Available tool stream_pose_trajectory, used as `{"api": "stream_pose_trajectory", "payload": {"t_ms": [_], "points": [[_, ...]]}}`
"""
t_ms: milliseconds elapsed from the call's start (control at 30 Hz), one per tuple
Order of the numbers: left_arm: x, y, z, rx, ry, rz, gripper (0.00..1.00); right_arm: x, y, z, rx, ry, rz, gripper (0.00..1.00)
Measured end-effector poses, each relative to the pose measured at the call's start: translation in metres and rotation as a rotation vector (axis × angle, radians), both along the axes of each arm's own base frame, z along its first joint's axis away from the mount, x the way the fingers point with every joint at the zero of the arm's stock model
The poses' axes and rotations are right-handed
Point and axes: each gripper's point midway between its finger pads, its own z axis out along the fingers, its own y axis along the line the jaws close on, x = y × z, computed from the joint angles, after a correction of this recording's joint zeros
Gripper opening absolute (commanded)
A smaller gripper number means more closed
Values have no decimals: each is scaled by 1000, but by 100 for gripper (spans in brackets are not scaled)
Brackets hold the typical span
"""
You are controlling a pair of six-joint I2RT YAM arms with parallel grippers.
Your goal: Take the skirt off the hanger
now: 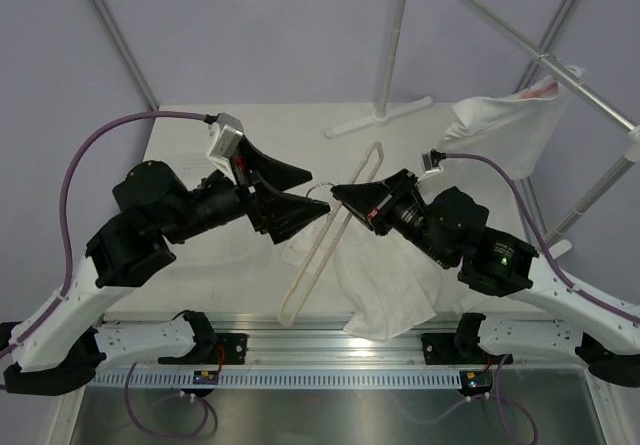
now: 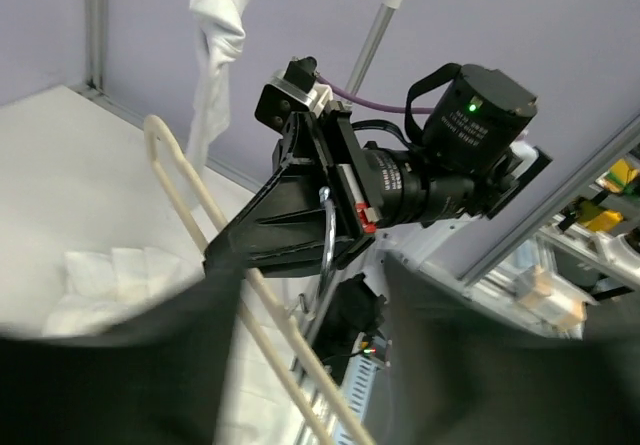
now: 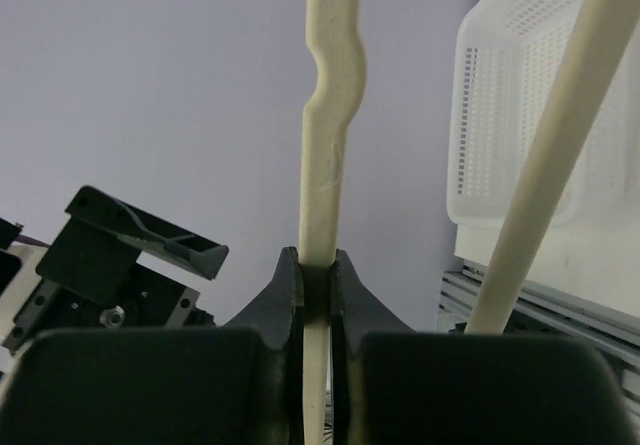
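**Fingers of the right gripper pinch the hanger; the left's stand apart**

The fingers (image 3: 287, 290) of the right gripper (image 1: 340, 195) are clenched on one cream rod of the hanger (image 1: 317, 250). This looks meant to hold it up off the table (image 1: 190, 130) as the left gripper lets go. The left gripper (image 1: 320, 191) faces it close by, fingers spread and holding nothing, having just let go of the wire hook (image 2: 328, 230).

The hanger's long axis runs diagonally. Its far end points toward the rack (image 1: 395, 35), its near end toward the arm bases, and the hook points at the left gripper. The white skirt (image 1: 385, 290) lies crumpled on the table under the right arm, beside the hanger's near end. Whether any fold is caught on it I cannot tell.
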Motion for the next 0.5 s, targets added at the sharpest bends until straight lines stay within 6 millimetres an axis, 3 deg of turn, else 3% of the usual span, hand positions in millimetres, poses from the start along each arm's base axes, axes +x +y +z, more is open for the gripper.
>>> {"api": "stream_pose_trajectory", "payload": {"t_ms": [200, 333, 500], "points": [[1, 16, -2, -2, 39, 60, 99, 0, -5, -17, -83, -11, -21, 0], [-3, 40, -4, -6, 58, 114, 99, 2, -17, -29, -114, -2, -57, 0], [-15, 61, -13, -1, 82, 128, 99, 6, -31, -31, -129, 0, -115, 0]]}}
